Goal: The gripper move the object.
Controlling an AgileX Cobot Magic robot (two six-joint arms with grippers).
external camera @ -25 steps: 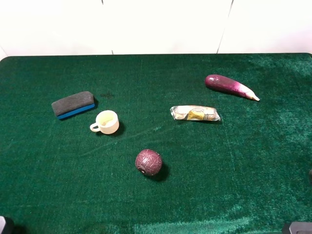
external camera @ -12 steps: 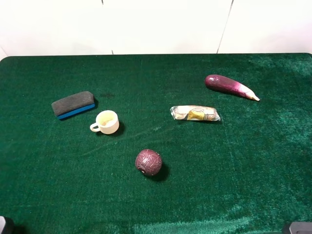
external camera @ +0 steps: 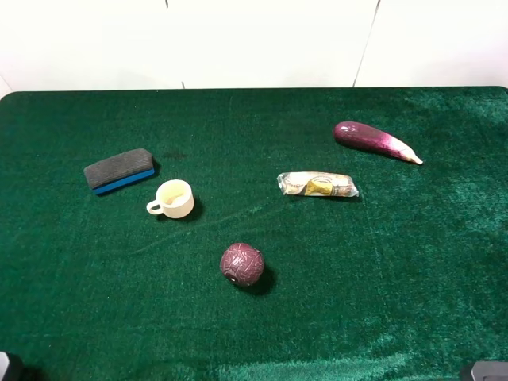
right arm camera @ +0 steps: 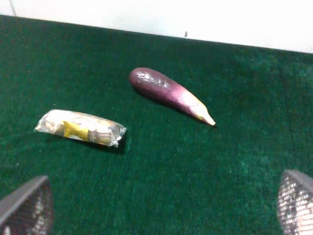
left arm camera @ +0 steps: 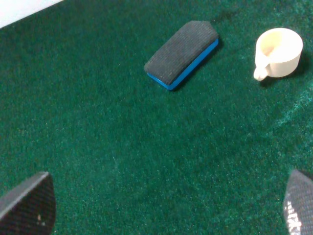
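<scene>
- Maroon woven ball (external camera: 242, 264) sits alone on green table (external camera: 381, 270), below cream cup (external camera: 174, 198).
- L gripper (left arm camera: 166, 208), R gripper (right arm camera: 161, 208): jaws wide apart (both empty, w/ only fingertips visible).

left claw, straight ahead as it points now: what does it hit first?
Probably the eraser: it lies roughly centred ahead of the open left claw, with bare green cloth between. The cup sits off to one side. Depth is unclear.

Plush green cloth (external camera: 381, 270), grooved matt ball (external camera: 242, 264), glossy eggplant (external camera: 373, 140).
</scene>
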